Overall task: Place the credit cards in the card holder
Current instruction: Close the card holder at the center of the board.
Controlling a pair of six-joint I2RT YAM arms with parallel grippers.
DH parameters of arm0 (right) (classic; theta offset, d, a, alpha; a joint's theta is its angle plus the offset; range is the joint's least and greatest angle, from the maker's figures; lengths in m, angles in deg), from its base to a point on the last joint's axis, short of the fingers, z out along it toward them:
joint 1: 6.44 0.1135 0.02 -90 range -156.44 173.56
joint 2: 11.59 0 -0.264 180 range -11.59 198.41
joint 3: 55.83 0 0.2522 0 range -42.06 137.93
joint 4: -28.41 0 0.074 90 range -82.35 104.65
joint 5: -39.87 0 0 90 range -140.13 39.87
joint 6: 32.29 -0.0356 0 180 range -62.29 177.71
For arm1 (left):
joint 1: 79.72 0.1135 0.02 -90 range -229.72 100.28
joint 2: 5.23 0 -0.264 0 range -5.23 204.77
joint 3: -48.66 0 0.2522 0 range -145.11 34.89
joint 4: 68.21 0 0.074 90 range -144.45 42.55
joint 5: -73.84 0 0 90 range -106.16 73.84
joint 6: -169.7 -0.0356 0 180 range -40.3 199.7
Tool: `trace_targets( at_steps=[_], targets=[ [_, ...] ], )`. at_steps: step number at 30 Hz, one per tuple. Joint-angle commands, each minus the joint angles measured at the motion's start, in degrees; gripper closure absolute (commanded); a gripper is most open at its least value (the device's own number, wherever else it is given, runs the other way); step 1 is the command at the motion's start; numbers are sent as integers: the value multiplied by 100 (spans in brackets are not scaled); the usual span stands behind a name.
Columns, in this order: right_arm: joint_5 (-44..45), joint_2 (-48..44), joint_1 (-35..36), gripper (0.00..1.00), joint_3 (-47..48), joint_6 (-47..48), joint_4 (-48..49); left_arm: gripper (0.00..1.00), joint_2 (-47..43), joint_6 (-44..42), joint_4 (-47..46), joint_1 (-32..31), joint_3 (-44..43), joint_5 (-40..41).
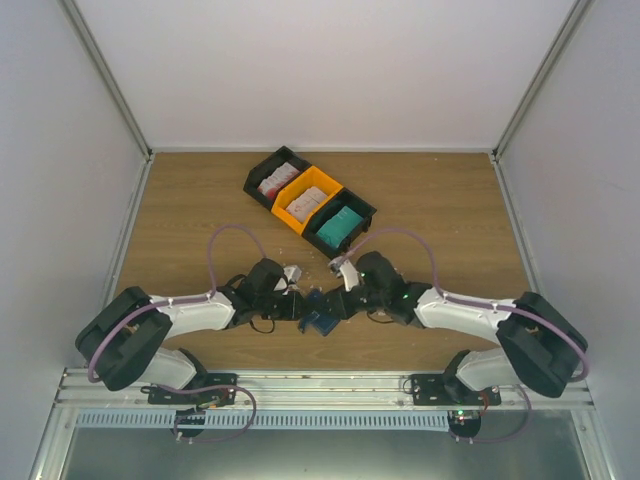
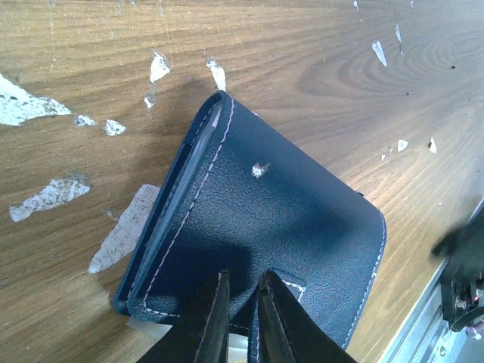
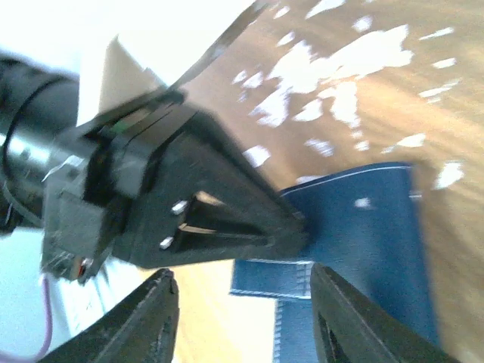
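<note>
The card holder [image 2: 295, 212] is a navy-blue wallet with white stitching, lying folded on the wooden table between both arms [image 1: 318, 320]. My left gripper [image 2: 242, 281] is closing on its near edge, the two black fingers still slightly apart. The right wrist view shows those left fingers [image 3: 280, 223] closing on the card holder [image 3: 378, 227]. My right gripper [image 3: 242, 302] stands open just in front of it, a stitched flap showing between its fingers. The credit cards lie in stacks in the bins: white and red [image 1: 272, 183], white [image 1: 306, 203], teal [image 1: 338, 226].
Three joined bins [image 1: 352, 199], black, orange and black, stand slanted at the back middle. White scraps and worn patches [image 2: 49, 195] dot the wood around the wallet. A metal rail [image 1: 320, 385] runs along the table's near edge.
</note>
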Motion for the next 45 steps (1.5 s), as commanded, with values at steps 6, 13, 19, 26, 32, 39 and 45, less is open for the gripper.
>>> trace_targets(
  at_steps=[6, 13, 19, 26, 32, 39, 45],
  targets=[
    [560, 8, -737, 42, -80, 181, -671, 87, 160, -189, 210, 2, 321, 410],
    [-109, 524, -796, 44, -19, 282, -453, 88, 253, -230, 59, 1, 469, 448],
    [-602, 773, -797, 48, -204, 160, -32, 90, 309, -218, -36, 2, 606, 448],
    [-1608, 1003, -799, 54, -584, -221, 1417, 90, 448, -185, -245, 2, 714, 403],
    [-1816, 1337, -807, 63, -678, -646, 2252, 90, 546, -117, -425, -1, 804, 343],
    [-1235, 1354, -804, 92, -528, -718, 1927, 89, -140, 108, -734, -51, 979, 349],
    [-293, 628, -801, 100, -34, -123, 26, 71, -1749, -102, -188, -62, 525, 941]
  ],
)
